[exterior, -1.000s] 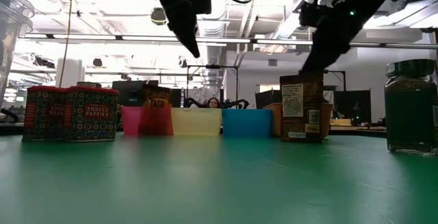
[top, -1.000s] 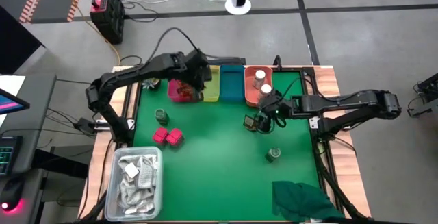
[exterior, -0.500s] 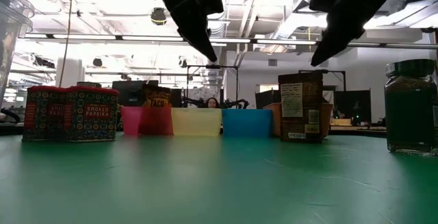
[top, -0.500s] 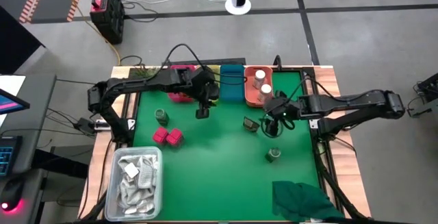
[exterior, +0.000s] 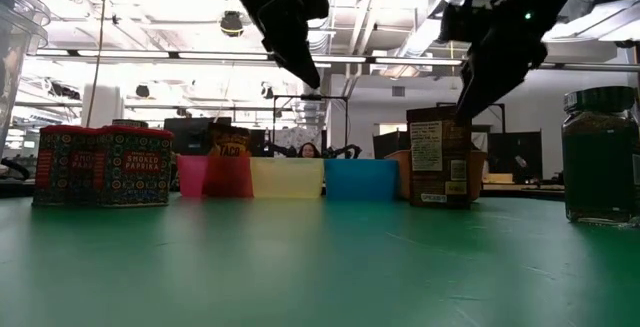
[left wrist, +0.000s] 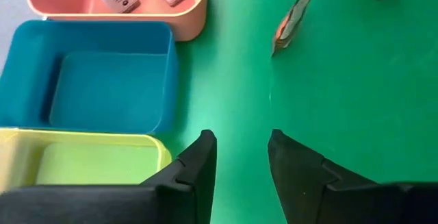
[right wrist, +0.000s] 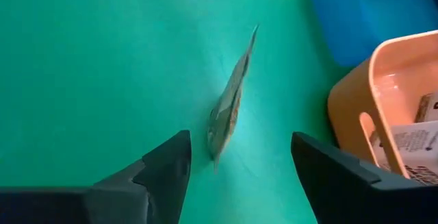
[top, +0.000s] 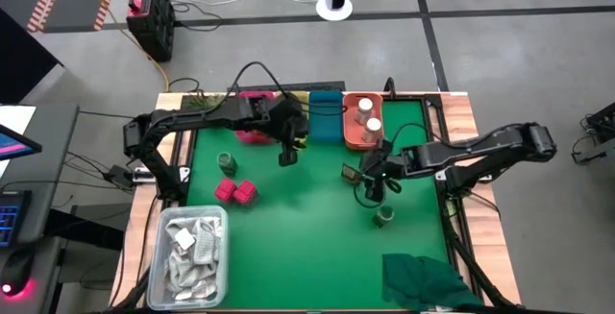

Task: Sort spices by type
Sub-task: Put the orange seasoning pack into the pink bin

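Observation:
An orange-brown sachet [right wrist: 229,107] stands upright on its edge on the green mat [top: 307,228], in front of the orange bin [top: 352,133]; it also shows in the high view [top: 351,172] and the low view [exterior: 440,157]. My right gripper [right wrist: 236,176] is open, with a finger on either side of the sachet, apart from it. My left gripper [left wrist: 239,155] is open and empty, above the mat in front of the yellow and blue bins [top: 285,157]. Two white-capped jars [top: 366,114] lie in the orange bin. Two green jars [top: 383,218] [top: 226,162] and two pink cube packets [top: 235,191] stand on the mat.
A pink bin [top: 252,132] holding another sachet [exterior: 230,147], a yellow bin [left wrist: 82,162] and a blue bin [top: 327,120] line the far edge. A clear tub of white packets [top: 192,252] stands near left, and a dark green cloth [top: 428,280] lies near right.
My left gripper has gone from over the pink bin toward the table's right and near edge, out over the mat. My right gripper has come down slightly and shifted a little toward the near edge, beside the sachet. The sachet has stayed upright in place.

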Controlling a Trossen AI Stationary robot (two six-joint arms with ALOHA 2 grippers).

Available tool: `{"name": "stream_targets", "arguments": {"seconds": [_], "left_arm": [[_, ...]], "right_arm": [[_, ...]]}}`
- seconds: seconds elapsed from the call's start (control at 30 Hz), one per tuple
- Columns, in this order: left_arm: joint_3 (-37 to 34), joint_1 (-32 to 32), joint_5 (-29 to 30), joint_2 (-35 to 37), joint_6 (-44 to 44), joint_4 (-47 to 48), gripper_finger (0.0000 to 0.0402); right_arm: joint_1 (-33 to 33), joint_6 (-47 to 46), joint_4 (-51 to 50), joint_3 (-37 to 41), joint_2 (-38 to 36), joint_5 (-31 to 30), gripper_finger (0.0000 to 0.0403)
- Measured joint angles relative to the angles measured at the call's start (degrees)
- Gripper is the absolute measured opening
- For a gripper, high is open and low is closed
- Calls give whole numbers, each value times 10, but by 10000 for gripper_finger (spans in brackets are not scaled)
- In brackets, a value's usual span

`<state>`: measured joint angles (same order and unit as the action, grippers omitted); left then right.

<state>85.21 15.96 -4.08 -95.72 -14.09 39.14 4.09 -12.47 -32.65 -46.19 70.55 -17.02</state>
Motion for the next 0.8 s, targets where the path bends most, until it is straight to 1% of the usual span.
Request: {"name": "stream_targets", "arguments": {"seconds": [0.07,0.13,0.23,0.4,0.43,0.47,0.53,0.67,0.73,0.8], "left_arm": [[0,-5,0,0,-3,0,135],[0,-11,-8,0,-25,1,142],[0,-24,-29,0,-57,-1,144],[0,-44,-39,-23,-46,-39,143],[-1,-48,-50,-27,-45,-46,143],[-1,-51,-65,-32,-46,-57,144],[-1,-57,-90,-41,-45,-84,144],[-5,-64,-105,-71,-32,-150,143],[-20,-65,-107,-77,-25,-201,142],[-51,-65,-107,-76,-14,-264,142]], "right_arm": [[-1,0,4,0,15,-11,259],[-1,2,11,1,26,-13,232],[-1,3,25,1,36,-14,170],[0,8,36,1,36,-14,51],[0,11,35,1,34,-14,30],[1,14,36,1,32,-14,19],[1,18,39,1,25,-13,17],[3,22,37,1,9,-12,30],[9,23,26,1,-3,-12,26],[19,24,18,1,-13,-12,17]]}}
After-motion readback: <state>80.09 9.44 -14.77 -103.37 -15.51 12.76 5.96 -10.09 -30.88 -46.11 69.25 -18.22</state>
